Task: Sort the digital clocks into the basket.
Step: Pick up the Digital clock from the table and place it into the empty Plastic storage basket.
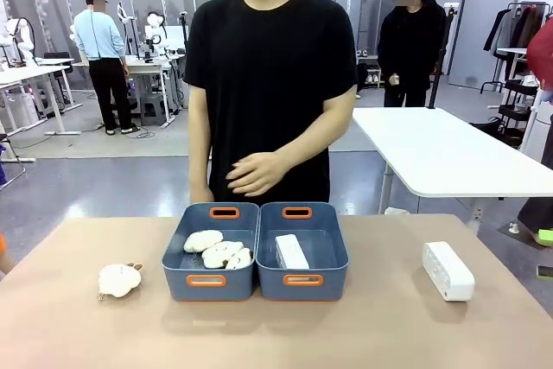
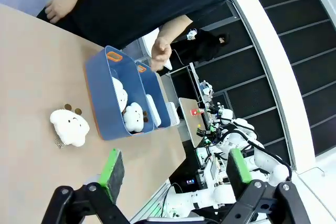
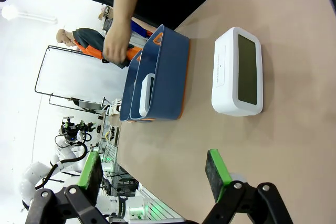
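One white digital clock [image 1: 291,252] lies inside the right-hand blue basket [image 1: 302,281]. In the right wrist view the same clock [image 3: 146,95] stands in that basket [image 3: 163,77]. A second digital clock [image 1: 448,270] rests on the table to the right; in the right wrist view this clock [image 3: 237,72] stands with its grey-green screen facing sideways. My right gripper [image 3: 154,172] is open, beyond the table's right side, short of that clock. My left gripper [image 2: 172,167] is open beyond the table's left side, away from the plush toy [image 2: 69,127].
The left blue bin [image 1: 210,280] holds white sheep-like plush toys [image 1: 218,251]. Another plush toy [image 1: 119,279] lies on the table left of the bins. A person [image 1: 270,84] stands at the far edge behind the bins, one hand [image 1: 252,174] held over them.
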Tool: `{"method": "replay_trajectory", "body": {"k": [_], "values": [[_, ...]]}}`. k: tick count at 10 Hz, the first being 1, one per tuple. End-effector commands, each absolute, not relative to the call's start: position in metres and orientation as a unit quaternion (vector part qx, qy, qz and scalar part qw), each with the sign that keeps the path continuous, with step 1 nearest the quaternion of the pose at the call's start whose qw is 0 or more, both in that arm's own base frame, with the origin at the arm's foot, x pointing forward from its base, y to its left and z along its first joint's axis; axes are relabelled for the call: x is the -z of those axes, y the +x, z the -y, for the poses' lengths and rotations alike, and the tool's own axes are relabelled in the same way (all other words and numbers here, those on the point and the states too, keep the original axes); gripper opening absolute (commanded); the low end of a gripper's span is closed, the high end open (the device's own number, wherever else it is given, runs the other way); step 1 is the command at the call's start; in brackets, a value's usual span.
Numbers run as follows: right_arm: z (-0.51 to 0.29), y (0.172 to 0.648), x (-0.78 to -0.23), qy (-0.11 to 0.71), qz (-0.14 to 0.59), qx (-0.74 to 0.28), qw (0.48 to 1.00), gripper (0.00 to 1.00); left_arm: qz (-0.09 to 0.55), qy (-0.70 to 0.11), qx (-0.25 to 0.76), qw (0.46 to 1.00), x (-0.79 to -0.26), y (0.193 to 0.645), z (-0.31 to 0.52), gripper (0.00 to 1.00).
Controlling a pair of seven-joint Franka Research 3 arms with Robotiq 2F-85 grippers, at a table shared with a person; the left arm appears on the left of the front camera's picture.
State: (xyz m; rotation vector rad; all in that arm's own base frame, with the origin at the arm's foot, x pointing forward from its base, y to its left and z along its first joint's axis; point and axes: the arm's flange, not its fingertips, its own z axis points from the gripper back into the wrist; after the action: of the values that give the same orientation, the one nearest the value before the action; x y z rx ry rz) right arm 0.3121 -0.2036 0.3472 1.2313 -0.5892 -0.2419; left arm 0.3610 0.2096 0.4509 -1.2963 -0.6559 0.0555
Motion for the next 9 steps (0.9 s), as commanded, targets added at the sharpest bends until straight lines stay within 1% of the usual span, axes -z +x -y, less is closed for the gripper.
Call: {"method": "replay_trajectory", "body": {"k": [1,3,4,5,7,9], "values": [[0.198,0.321,-0.372,0.462,0.264,0.075,0.843,1.00,0.298,-0.593,-0.026,0.748,-0.454,0.360,-0.209,1.00],[0.179,0.351,-0.403,0.325,0.212,-0.003,0.922,1.00,0.298,-0.593,-0.026,0.748,-0.454,0.360,-0.209,1.00],[0.172,0.376,-0.413,0.290,0.192,-0.032,0.937,1.00,0.298,-0.593,-0.026,0.748,-0.454,0.360,-0.209,1.00],[0.159,0.402,-0.423,0.238,0.191,-0.038,0.952,1.00,0.298,-0.593,-0.026,0.748,-0.454,0.360,-0.209,1.00],[0.112,0.431,-0.435,0.138,0.175,-0.057,0.973,1.00,0.298,-0.593,-0.026,0.748,-0.454,0.360,-0.209,1.00],[0.077,0.455,-0.431,0.037,0.163,-0.056,0.984,1.00,0.298,-0.593,-0.026,0.748,-0.454,0.360,-0.209,1.00]]}}
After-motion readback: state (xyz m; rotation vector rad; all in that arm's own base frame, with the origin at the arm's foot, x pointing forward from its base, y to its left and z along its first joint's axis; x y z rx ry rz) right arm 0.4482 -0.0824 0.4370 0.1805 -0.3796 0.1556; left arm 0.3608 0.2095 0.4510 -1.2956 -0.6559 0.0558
